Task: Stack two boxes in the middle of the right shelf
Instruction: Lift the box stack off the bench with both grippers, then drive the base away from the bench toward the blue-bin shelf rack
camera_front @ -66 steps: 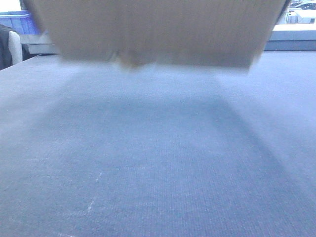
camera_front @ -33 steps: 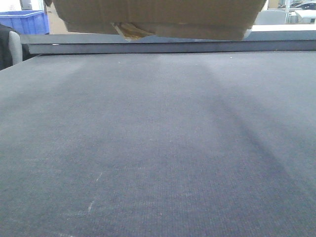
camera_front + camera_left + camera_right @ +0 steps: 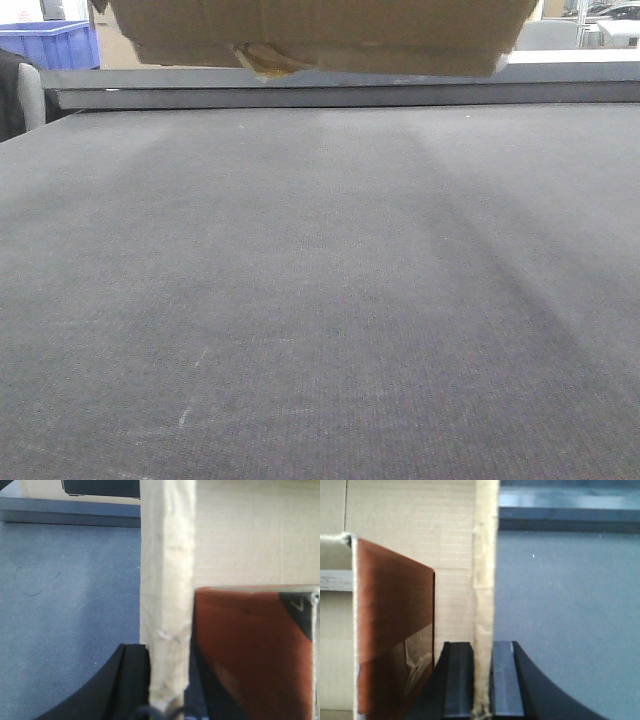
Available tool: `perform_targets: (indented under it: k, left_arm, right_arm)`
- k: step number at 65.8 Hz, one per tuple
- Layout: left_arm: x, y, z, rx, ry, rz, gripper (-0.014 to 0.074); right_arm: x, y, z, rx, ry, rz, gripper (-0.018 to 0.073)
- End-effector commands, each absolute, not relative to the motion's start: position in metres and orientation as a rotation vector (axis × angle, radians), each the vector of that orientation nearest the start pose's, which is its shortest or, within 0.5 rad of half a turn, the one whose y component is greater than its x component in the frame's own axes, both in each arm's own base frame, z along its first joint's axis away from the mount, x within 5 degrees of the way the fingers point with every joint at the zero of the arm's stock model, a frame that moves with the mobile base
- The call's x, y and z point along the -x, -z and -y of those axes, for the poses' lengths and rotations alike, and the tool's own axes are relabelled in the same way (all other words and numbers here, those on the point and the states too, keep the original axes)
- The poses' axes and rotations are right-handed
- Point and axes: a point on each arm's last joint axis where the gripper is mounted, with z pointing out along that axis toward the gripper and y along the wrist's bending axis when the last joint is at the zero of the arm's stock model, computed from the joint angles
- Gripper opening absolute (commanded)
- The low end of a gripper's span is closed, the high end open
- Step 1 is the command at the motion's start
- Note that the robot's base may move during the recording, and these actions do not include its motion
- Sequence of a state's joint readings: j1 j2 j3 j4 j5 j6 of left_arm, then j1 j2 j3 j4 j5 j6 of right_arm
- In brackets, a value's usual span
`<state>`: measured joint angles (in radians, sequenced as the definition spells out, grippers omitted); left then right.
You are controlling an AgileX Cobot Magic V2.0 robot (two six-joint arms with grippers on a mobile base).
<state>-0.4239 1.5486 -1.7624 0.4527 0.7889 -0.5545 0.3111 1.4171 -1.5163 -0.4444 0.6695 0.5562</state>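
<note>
One brown cardboard box [image 3: 320, 35] hangs at the top of the front view, above the dark grey felt surface [image 3: 320, 300]. A crumpled yellowish tape scrap [image 3: 262, 62] sticks out under its bottom edge. My left gripper [image 3: 167, 680] is shut on the box's left wall [image 3: 167, 570], with one black finger on each side. My right gripper [image 3: 482, 680] is shut on the box's right wall [image 3: 484, 595] in the same way. A reddish-brown item [image 3: 250, 650] lies inside the box and also shows in the right wrist view [image 3: 390, 630]. The steel shelf and a second box are out of view.
A dark raised ledge [image 3: 340, 95] runs along the far edge of the felt surface. A blue plastic bin [image 3: 55, 42] stands at the back left. A dark and grey object [image 3: 18, 95] sits at the left edge.
The box has risen: a second ago it was blurred and hung lower in the front view. Since half a second ago it has barely moved.
</note>
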Motion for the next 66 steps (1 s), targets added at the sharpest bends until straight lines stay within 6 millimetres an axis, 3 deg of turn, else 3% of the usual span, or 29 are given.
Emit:
perform_targets:
  k: [1, 66]
  left_arm:
    - [-0.3213, -0.4795, 0.1151, 0.003, 0.151, -1.903, -0.0111]
    - [-0.3217, -0.4806, 0.1154, -0.003, 0.153, -1.890, -0.0111]
  right_arm:
    - [-0.3103, -0.4503, -0.0704, -0.040, -0.051, -1.904, -0.0163]
    - [-0.3122, -0.4572, -0.0744, -0.009, -0.094, -1.825, -0.0163]
